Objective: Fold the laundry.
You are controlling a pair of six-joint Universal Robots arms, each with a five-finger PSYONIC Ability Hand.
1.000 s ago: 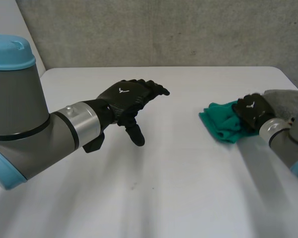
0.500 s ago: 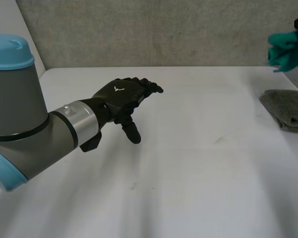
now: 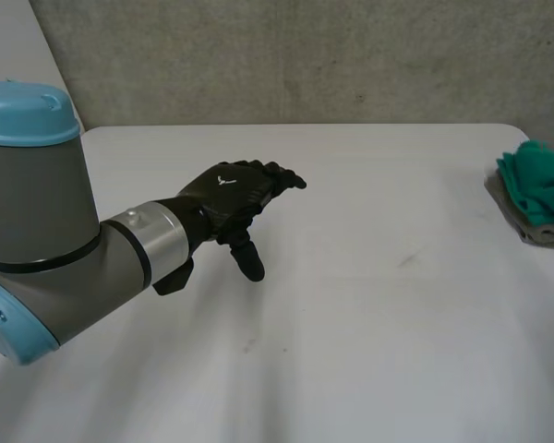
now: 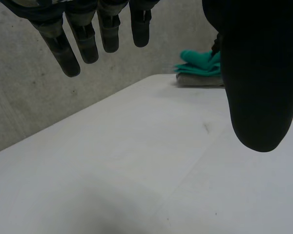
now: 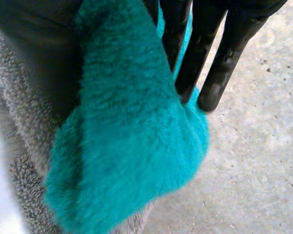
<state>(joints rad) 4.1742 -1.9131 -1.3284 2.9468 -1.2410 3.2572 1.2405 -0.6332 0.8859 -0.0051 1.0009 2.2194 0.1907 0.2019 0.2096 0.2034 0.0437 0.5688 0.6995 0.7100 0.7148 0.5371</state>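
A green cloth lies bunched on a folded grey towel at the table's far right edge. In the right wrist view the green cloth sits between my right hand's thumb and its straight fingers, resting on the grey towel. The hand looks loosened round it. My left hand hovers open over the left middle of the table, fingers stretched out and nothing in it. From the left wrist, the green cloth and grey towel show far beyond its thumb.
The white table spreads wide between my left hand and the stack. A grey concrete wall runs behind the table's far edge. The stack sits close to the right-hand table edge.
My right hand lifted the green cloth off the table, swung it up and to the right, then brought it down onto the grey towel, and its fingers have loosened. The left hand barely moved.
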